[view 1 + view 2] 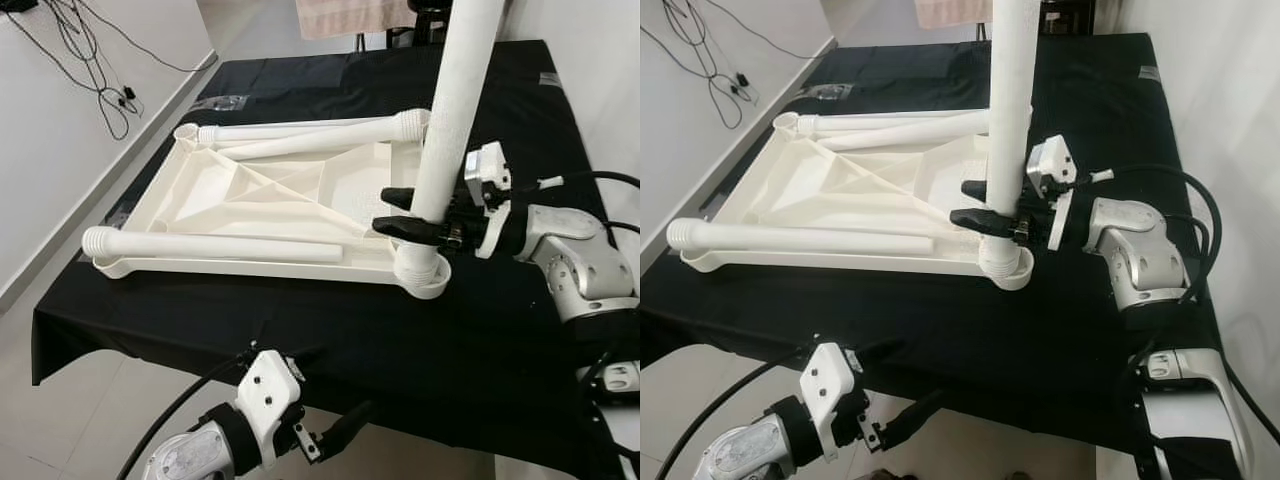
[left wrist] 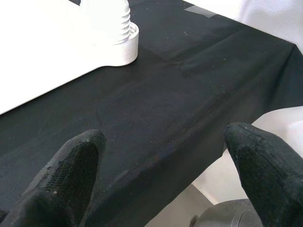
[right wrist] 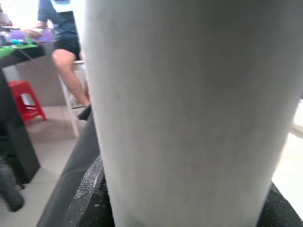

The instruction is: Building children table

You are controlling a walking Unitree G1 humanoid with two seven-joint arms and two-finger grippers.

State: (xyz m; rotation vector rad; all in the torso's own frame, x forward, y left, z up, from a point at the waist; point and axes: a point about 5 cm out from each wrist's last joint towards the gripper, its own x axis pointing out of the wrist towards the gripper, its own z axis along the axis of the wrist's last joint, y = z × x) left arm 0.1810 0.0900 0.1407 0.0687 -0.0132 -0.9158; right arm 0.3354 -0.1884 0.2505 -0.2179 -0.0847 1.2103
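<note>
An upside-down white plastic tabletop [image 1: 250,195] is laid on a black cloth [image 1: 330,340] covering a table, approx. centred, w/ its ribbed underside facing up. At its near right corner a round socket [image 1: 425,275] is seen, and a white table leg [image 1: 455,110] is stood upright in it, threaded end down. The leg is pinched just above the socket by the right gripper [image 1: 410,215], its two black fingers pressed against the tube from opposite sides; the silver right arm [image 1: 575,260] is reached in from the right edge of the cloth. In the right wrist view the leg [image 3: 189,109] is seen very close between the finger pads [image 3: 90,194], and a seated person [image 3: 66,42] beside a red stool [image 3: 26,99] is seen in the background.

Three more legs are laid flat on the tabletop: one leg along the near edge [image 1: 210,245], threaded end at the left corner, and two legs at the far edge [image 1: 310,135], lying side by side and touching. A strip of clear tape is seen on the cloth beyond the far left corner.

The left gripper [image 1: 335,430] is held low, below the near edge of the cloth, apart from all parts. Its fingers [image 2: 71,170] are spread wide w/ nothing between them, pointed toward the cloth edge and the socket corner [image 2: 118,45].

Black cables [image 1: 90,60] are hung on the white wall at left.
</note>
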